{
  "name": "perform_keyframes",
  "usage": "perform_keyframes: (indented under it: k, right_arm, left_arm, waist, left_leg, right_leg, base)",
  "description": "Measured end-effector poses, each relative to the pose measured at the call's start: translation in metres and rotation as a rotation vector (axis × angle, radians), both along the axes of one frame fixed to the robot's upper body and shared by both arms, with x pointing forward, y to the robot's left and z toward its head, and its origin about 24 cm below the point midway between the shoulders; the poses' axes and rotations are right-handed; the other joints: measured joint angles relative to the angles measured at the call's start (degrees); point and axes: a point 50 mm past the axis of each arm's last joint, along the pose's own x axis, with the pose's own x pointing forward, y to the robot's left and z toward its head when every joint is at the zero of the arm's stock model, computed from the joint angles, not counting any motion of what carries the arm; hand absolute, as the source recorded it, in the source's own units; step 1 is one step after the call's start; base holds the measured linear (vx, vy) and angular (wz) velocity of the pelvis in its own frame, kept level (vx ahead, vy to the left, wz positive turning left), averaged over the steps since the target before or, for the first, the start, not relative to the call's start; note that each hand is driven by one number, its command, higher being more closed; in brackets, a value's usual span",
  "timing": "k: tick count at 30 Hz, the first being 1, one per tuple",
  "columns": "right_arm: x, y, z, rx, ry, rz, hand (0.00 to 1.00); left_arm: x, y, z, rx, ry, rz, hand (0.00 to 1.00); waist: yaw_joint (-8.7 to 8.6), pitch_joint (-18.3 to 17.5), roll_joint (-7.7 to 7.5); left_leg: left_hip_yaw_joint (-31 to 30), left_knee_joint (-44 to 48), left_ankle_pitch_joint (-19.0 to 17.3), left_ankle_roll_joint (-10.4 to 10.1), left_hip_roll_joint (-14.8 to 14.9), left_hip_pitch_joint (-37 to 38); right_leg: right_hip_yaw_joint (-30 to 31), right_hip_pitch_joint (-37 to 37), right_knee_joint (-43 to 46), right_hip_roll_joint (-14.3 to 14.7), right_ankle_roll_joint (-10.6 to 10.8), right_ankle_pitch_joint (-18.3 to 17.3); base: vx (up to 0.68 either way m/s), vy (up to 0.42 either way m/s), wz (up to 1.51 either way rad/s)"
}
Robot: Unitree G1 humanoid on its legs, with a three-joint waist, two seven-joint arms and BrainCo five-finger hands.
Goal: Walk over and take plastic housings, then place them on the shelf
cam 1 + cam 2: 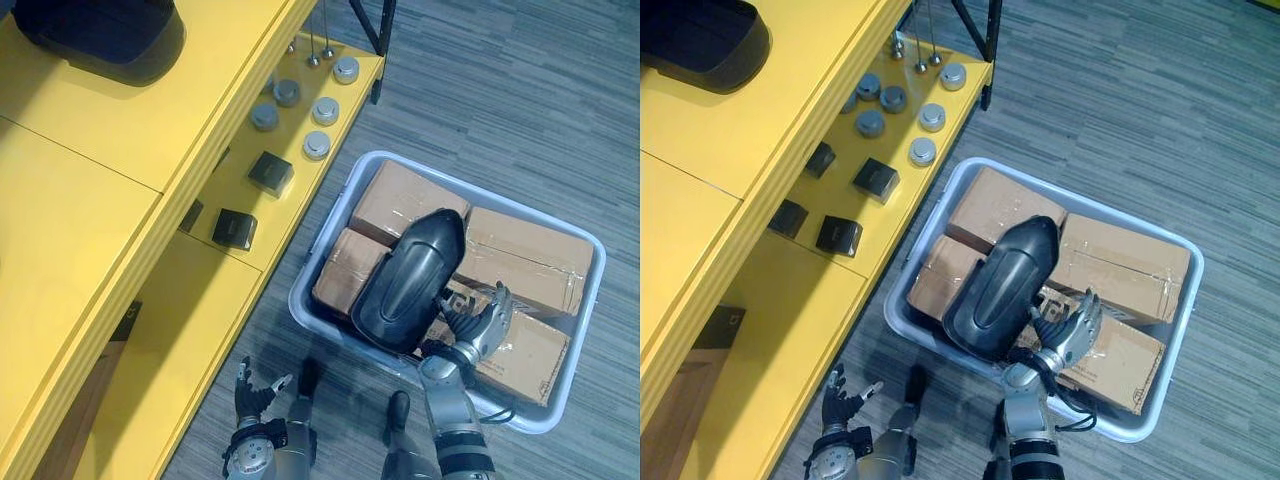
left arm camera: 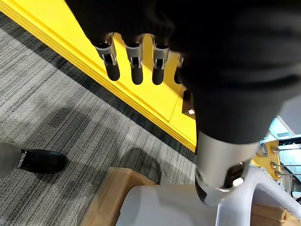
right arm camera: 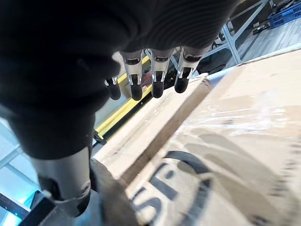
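Right hand [image 1: 478,325]: held wide, fingers [image 3: 157,77] straight and fanned, thumb set apart, nothing grasped. Palm hangs over a cardboard box [image 1: 520,355] wrapped in glossy clear tape with dark print on it.

Plastic housing [image 1: 408,282]: just beside the right hand, on its thumb side. Whether thumb and shell touch cannot be told. It is a black, smooth, slightly shiny shell, long and teardrop-shaped, with a raised rounded back. It lies slantwise on top of the boxes, its broad end over the tub's near rim and its narrow end pointing to the tub's far rim.

Tub [image 1: 592,290]: pale grey plastic, rectangular with rounded corners and a rolled rim, standing on the floor. It is packed with brown cardboard boxes [image 1: 525,255], flat-topped and taped.

Left hand [image 1: 252,392]: low, beside the yellow shelf, well apart from the tub. Fingers [image 2: 136,70] straight, relaxed, empty.

Yellow shelf [image 1: 90,230]: matte painted boards, layered edge. On the top board sits a second dark housing [image 1: 100,35], bulky and rounded. On the lower board are round grey metal discs [image 1: 322,110] in a cluster and small black square blocks [image 1: 270,172].

Floor [image 1: 520,90]: grey carpet with fine streaked stripes.
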Motion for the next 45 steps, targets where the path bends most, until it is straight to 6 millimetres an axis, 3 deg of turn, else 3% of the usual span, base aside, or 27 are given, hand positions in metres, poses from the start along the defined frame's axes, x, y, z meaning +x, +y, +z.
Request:
perform_keyframes:
  k: [5,9,16,21,24,27,29,34,36,39,45]
  right_arm:
    - [0.007,0.025,-0.021,0.159,0.078,0.243,1.00]
    - [0.018,0.024,-0.030,0.226,0.129,0.303,1.00]
    - [0.053,0.009,-0.010,0.264,0.121,0.329,1.00]
    - [0.061,0.002,0.000,0.263,0.104,0.336,1.00]
    - [0.064,-0.006,0.011,0.234,0.077,0.344,1.00]
    - [0.058,-0.018,0.029,0.119,0.021,0.356,1.00]
    - [0.045,-0.026,0.040,-0.060,0.001,0.377,1.00]
    - [0.026,-0.042,0.052,-0.297,0.003,0.367,1.00]
    - [0.019,-0.047,0.054,-0.421,0.041,0.391,1.00]
    - [0.016,-0.047,0.057,-0.502,0.056,0.426,1.00]
    - [0.017,-0.032,0.058,-0.636,0.077,0.539,1.00]
  left_arm:
    - [-0.005,0.009,-0.008,0.004,0.047,0.036,0.00]
    - [-0.006,0.012,-0.008,0.007,0.055,0.032,0.00]
    - [-0.005,0.011,-0.009,-0.020,0.058,0.011,0.00]
    - [-0.004,0.018,-0.007,-0.038,0.048,0.045,0.00]
    - [0.002,0.018,0.007,-0.041,-0.014,0.039,0.00]
    - [0.009,0.015,0.041,-0.058,-0.170,0.013,0.00]
    - [0.011,0.015,0.074,-0.064,-0.313,0.008,0.00]
    - [0.010,0.020,0.112,-0.066,-0.485,-0.004,0.00]
    - [0.010,0.019,0.122,-0.091,-0.538,-0.041,0.00]
    - [0.015,0.012,0.130,-0.139,-0.573,-0.108,0.00]
    - [0.047,-0.034,0.121,-0.391,-0.479,-0.394,0.00]
  waist:
    - [-0.96,0.0,0.00]
    - [-0.96,0.0,-0.01]
    - [-0.71,0.0,-0.01]
    - [-0.62,0.0,-0.01]
    - [-0.53,0.0,-0.02]
    - [-0.78,0.0,-0.07]
    - [-1.42,-0.2,-0.36]
    - [-3.72,-2.2,-0.97]
    - [-4.37,-5.3,-1.24]
    - [-5.47,-6.8,-1.38]
    - [-6.37,-12.1,-1.85]
  left_leg:
    - [1.0,-0.1,-0.2,0.1,0.3,0.6]
    - [1.0,-0.3,-0.1,0.1,0.4,0.9]
    - [0.9,-2.4,1.0,0.2,0.5,2.2]
    - [0.9,-2.6,1.2,0.2,0.4,2.3]
    - [1.0,-2.6,1.3,0.3,0.4,2.3]
    - [1.0,-2.6,1.3,0.3,0.4,2.8]
    - [1.1,-3.2,1.3,0.2,0.5,4.2]
    - [2.0,-4.7,1.3,0.2,0.5,6.8]
    - [2.5,-5.8,1.3,0.2,0.5,7.9]
    - [2.6,-6.3,1.3,0.2,0.6,9.4]
    - [3.3,-7.1,1.5,0.0,1.3,10.6]
  right_leg:
    - [1.0,-0.3,0.4,0.1,0.0,0.0]
    - [1.0,-0.1,0.4,0.1,0.0,0.0]
    - [1.0,0.4,0.3,0.2,0.0,0.0]
    - [1.0,0.4,0.2,0.2,0.0,0.0]
    - [0.9,0.5,0.2,0.2,0.0,0.0]
    - [0.9,1.1,0.1,0.2,0.0,0.0]
    - [0.9,2.3,-0.2,0.2,0.0,0.0]
    - [1.0,4.2,-0.9,0.2,0.0,0.0]
    - [1.2,4.6,-1.3,0.2,0.1,0.0]
    - [1.2,6.2,-1.8,0.3,0.1,0.0]
    - [1.8,6.6,-2.0,0.8,0.0,0.0]
  base:
    - [-0.01,0.011,-0.11]
    - [0.00,0.000,0.00]
    - [0.00,0.006,0.01]
    - [0.00,0.005,0.01]
    - [0.00,0.008,0.01]
    - [0.00,0.000,0.00]
    - [0.01,0.010,-0.02]
    - [0.03,0.022,-0.05]
    - [0.05,0.026,-0.12]
    - [0.03,0.016,-0.03]
    - [0.00,0.009,-0.08]
